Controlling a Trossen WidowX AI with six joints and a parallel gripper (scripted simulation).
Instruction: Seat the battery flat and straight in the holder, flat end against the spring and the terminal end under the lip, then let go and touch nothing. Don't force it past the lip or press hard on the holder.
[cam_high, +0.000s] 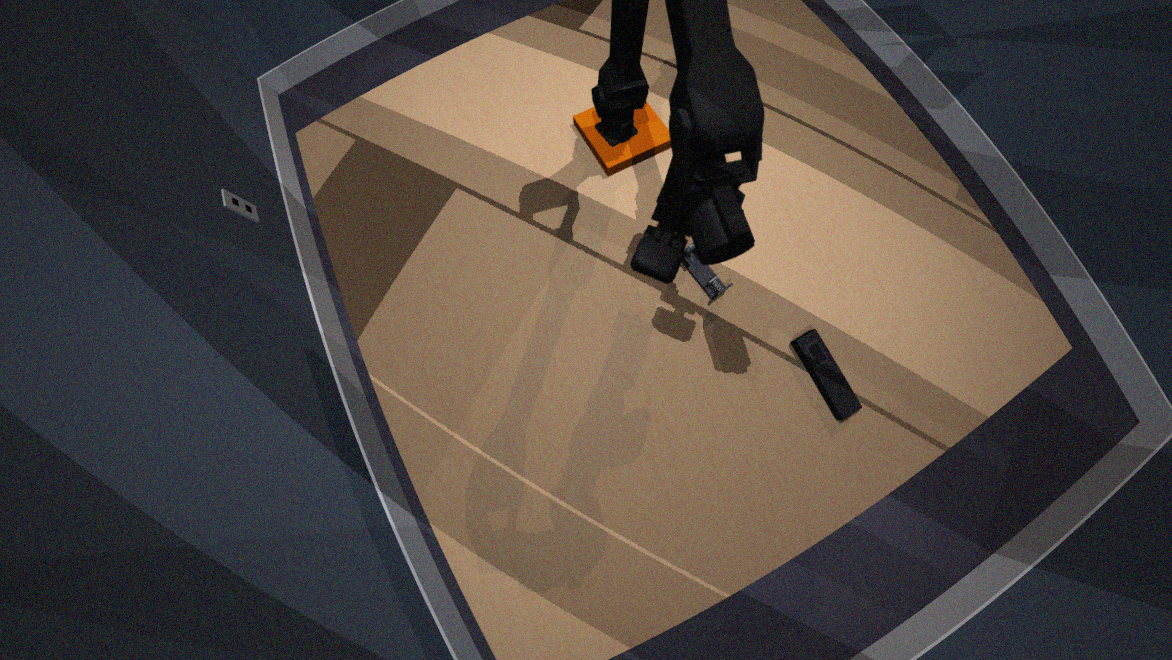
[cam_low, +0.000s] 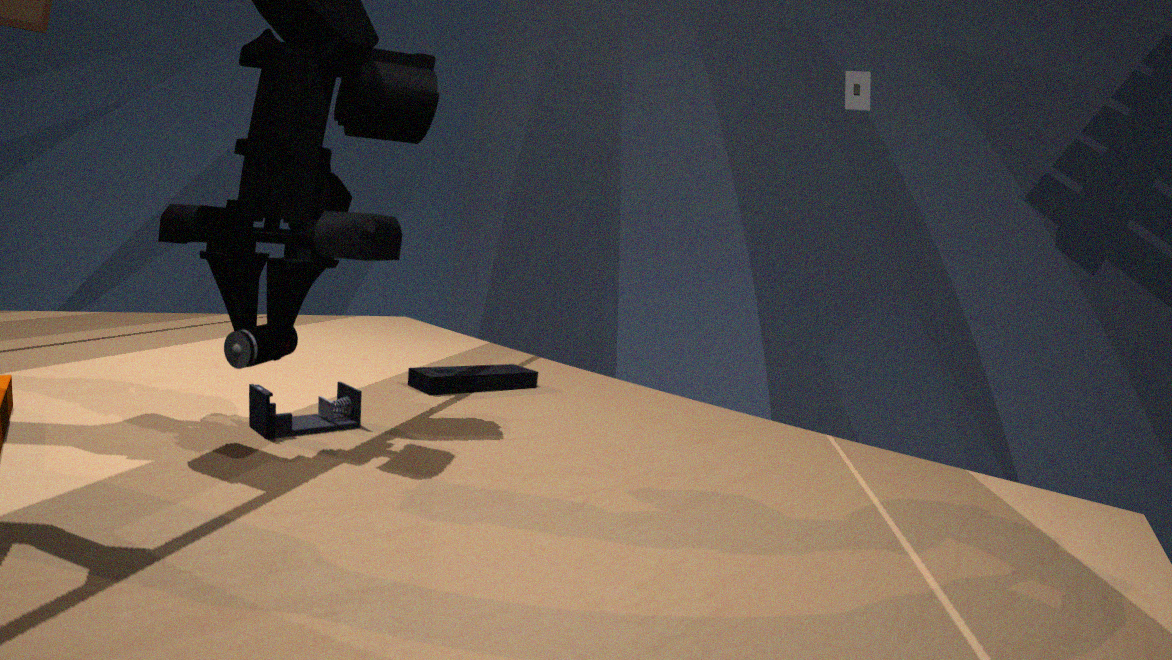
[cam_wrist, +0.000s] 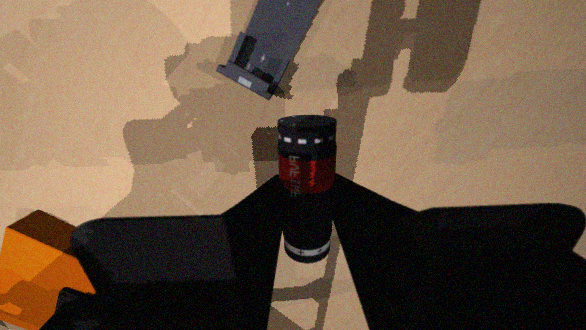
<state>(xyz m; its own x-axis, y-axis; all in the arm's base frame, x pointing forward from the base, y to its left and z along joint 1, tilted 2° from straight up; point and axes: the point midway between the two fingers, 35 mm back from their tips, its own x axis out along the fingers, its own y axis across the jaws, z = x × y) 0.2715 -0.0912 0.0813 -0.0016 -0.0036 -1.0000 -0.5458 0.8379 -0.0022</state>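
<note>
Dim blue-grey walls all round, and a tan tabletop (cam_low: 656, 508) streaked with long shadows. Far back there's an orange block (cam_high: 623, 139) under the arm's base, and a flat black slab (cam_low: 473, 378) lying well apart to the right of the action.

The battery (cam_wrist: 306, 185) is a short hard cylinder, black with a red band. My guess is it's light and rigid, nothing to crush, but the smooth round wall will want to roll or twist in a pinch. Best hold is across the middle of the barrel so both ends stay free for the spring and the lip, and that's pretty much where it's held.

The gripper (cam_low: 260, 344) has its jaws clenched on that battery, narrow gap, fingers pressing either side at mid-length. It hangs in the air, off the tabletop, above the near-left end of the holder (cam_low: 305, 412). The holder's tray sits bare, spring (cam_low: 340, 405) visible at the right end. In the wrist view the battery's axis looks skewed from the holder's, so I'd say it needs a twist first.
</note>
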